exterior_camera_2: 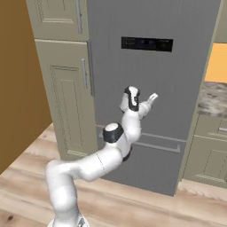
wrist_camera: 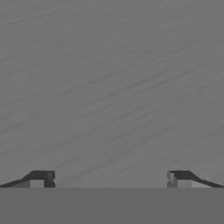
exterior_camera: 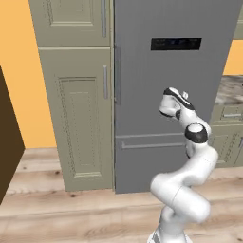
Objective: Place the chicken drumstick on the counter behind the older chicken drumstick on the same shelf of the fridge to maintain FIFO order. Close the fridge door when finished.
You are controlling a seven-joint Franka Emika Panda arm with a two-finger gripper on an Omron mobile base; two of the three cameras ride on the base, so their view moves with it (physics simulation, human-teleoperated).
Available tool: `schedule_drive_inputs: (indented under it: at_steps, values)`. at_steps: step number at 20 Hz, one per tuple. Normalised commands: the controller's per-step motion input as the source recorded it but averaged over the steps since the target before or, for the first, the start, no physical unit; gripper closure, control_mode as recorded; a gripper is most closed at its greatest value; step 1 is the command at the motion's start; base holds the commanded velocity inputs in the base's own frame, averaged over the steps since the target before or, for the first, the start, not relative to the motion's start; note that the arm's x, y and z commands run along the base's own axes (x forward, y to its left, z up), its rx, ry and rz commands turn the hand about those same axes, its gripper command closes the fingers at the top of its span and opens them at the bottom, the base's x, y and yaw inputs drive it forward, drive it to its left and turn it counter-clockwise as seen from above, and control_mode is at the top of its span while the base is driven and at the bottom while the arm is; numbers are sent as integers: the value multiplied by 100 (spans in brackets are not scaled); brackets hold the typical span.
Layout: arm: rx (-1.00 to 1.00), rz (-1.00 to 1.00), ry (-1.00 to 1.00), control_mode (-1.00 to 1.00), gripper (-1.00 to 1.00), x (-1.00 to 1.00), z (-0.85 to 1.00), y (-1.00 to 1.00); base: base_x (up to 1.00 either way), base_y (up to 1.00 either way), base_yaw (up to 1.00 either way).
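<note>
**Colours and surface patterns of the kitchen scene**

Fridge door [exterior_camera: 171, 95]: plain grey with faint brushed streaks, bearing a black display strip [exterior_camera: 176, 44]. Cupboard doors [exterior_camera: 78, 114]: beige, panelled. Counter [exterior_camera_2: 215, 98]: grey-and-brown speckled stone. Wall [exterior_camera: 21, 71]: orange. Floor [exterior_camera: 71, 213]: pale wood planks.

fridge [exterior_camera: 175, 95] centre | cupboards [exterior_camera: 78, 109] left | counter [exterior_camera: 231, 90] right

The fridge door [exterior_camera: 175, 71] stands flush, hiding the shelf inside; its top is cut off by the picture's edge. The counter [exterior_camera_2: 215, 99] runs off the right edge, so most of its top cannot be seen. The black display strip [exterior_camera_2: 146, 44] is too blurred to read
</note>
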Motion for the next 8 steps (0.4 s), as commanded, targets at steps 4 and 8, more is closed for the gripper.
schedule_drive_inputs:
  at_steps: [4, 8]
  values:
    - [13, 3, 14, -100, -100, 89, 0, 1, 0, 0, 0]
    - [7, 1, 12, -100, -100, 16, 14, 9, 0, 0, 0]
